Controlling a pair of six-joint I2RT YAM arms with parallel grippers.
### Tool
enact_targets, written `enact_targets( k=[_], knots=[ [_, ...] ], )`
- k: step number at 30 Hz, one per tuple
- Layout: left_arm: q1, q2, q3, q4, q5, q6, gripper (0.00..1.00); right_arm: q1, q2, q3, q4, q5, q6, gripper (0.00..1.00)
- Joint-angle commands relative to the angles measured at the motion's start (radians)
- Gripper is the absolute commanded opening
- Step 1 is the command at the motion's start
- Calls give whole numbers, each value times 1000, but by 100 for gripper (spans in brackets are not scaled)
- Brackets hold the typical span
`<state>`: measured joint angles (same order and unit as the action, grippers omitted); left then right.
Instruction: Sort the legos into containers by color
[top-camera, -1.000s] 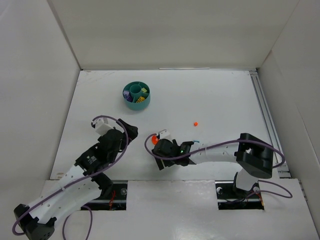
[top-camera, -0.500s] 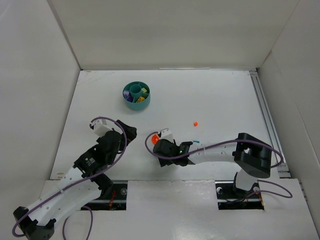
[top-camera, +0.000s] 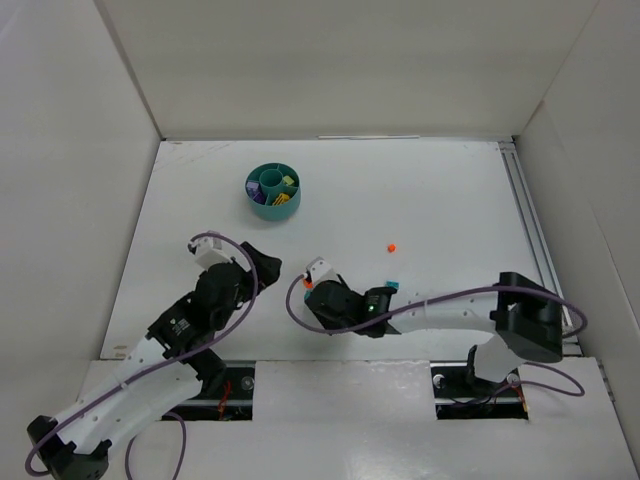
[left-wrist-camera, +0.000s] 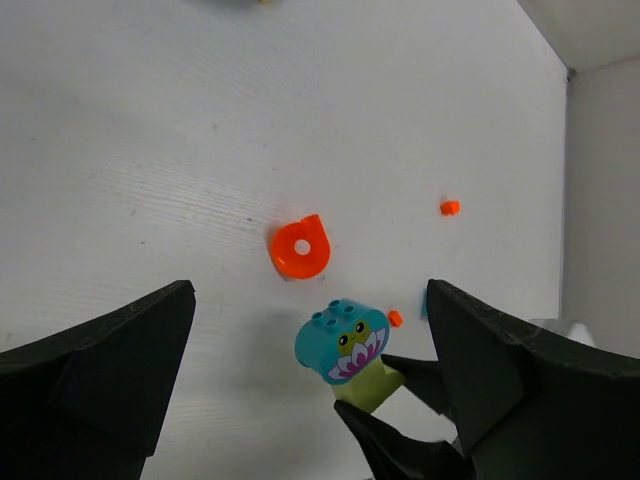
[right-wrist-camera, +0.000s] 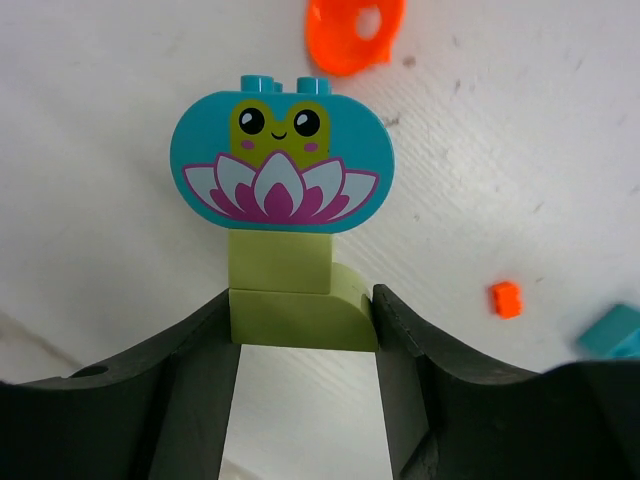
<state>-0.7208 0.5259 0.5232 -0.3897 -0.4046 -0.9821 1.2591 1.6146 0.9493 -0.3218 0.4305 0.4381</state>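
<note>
Gripping a lime green block (right-wrist-camera: 285, 270) on both sides, the right claw (right-wrist-camera: 305, 300) is closed tight on it. A teal frog block (right-wrist-camera: 282, 165) sits on top of the green one. It has a smiling frog face and a pink and white flower on it. I cannot tell if the blocks touch the worktop (top-camera: 430, 190).

A round orange piece (right-wrist-camera: 355, 35) with a hole lies flat just past the frog block. Off to one side, a tiny orange bit (right-wrist-camera: 506, 299) lies near a small teal bit (right-wrist-camera: 615, 330).

The left claw (left-wrist-camera: 308, 300) is spread wide and holds nothing. It hangs close by, and the frog block shows between its two fingers.

The teal bowl (top-camera: 273, 191) stands well apart from both claws, at the far left part of the worktop. Purple and yellow pieces lie in its sections. Another tiny orange bit (top-camera: 391, 246) lies alone on the worktop.
</note>
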Motion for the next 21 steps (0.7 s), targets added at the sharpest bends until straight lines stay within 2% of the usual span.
enact_targets(
  k=[1, 6, 10, 14, 21],
  knots=[
    [-5, -3, -26, 158, 160, 126, 100, 37, -134, -7, 75, 37, -313, 35],
    [-5, 6, -58, 330, 429, 250, 100, 37, -362, -141, 191, -55, -609, 35],
    [-5, -15, -78, 416, 634, 304, 100, 37, -518, -181, 210, -134, -760, 35],
    [-5, -73, -137, 595, 813, 336, 100, 37, -578, -172, 221, -284, -866, 35],
    [-5, -61, -147, 656, 940, 346, 100, 37, -536, -100, 230, -340, -950, 34]
  ],
)
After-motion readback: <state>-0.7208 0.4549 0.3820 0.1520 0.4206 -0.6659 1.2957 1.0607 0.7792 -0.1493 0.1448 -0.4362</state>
